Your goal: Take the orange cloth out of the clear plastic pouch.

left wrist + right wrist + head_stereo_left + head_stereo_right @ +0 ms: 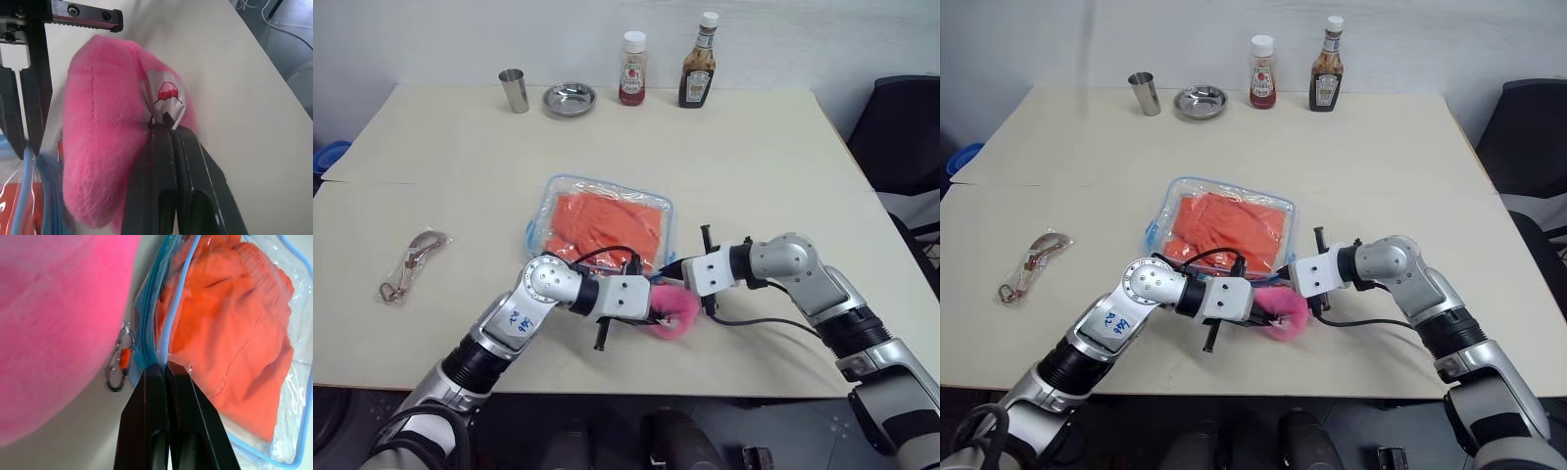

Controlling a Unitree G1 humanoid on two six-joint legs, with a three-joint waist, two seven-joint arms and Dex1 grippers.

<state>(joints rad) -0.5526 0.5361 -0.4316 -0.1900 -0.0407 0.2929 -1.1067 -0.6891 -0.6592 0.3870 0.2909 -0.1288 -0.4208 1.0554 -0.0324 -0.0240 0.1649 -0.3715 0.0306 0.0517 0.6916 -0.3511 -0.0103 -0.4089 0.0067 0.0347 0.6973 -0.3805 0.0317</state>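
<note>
The clear plastic pouch [593, 187] lies flat mid-table, its light blue edging around the folded orange cloth [607, 227] inside it. My right gripper [159, 366] is shut on the pouch's blue edge [146, 330] at its near right corner, next to the ringed zip pull [119, 363]. Against that corner rests a pink plush toy [677, 311]. My left gripper [165, 122] is shut on the silver tag of the plush [100, 127]. Both grippers meet at the pouch's near edge, several centimetres apart.
Along the far edge stand a metal cup [514, 91], a metal bowl [570, 98], a ketchup bottle [632, 70] and a brown sauce bottle [697, 64]. A small packet [411, 264] lies at the left. A black chair [906, 137] stands beyond the right edge.
</note>
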